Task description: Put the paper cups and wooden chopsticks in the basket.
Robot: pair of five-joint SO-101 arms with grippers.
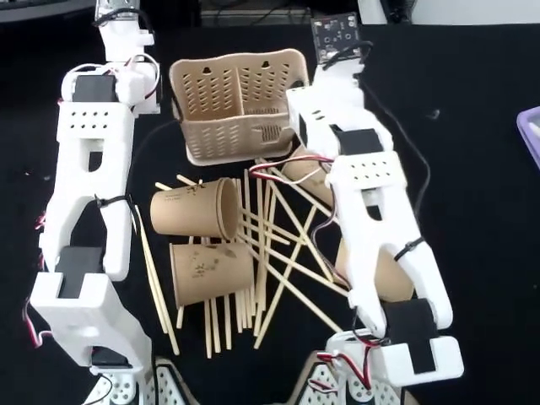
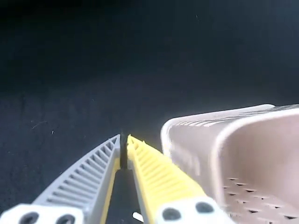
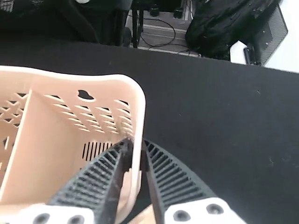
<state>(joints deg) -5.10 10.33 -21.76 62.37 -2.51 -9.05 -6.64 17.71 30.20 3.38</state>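
The beige perforated basket [image 1: 221, 135] stands at the back centre, its two compartments bare. Two brown paper cups [image 1: 192, 208] [image 1: 211, 270] lie on their sides in front of it, amid several scattered wooden chopsticks [image 1: 283, 253]. Two more cups [image 1: 305, 171] [image 1: 386, 272] lie partly hidden under the right arm. My right gripper [image 3: 136, 145] has its black fingers on either side of the basket [image 3: 60, 135] wall at a corner, shut on it. My left gripper [image 2: 123, 141] is shut with nothing in it, well above the black cloth beside the basket [image 2: 243, 154].
Both white arms reach from the front edge along either side of the pile. A purple object [image 1: 530, 135] sits at the right edge. Black cloth [image 1: 472, 211] covers the table. Bags and cables [image 3: 224, 23] lie on the floor beyond the far edge.
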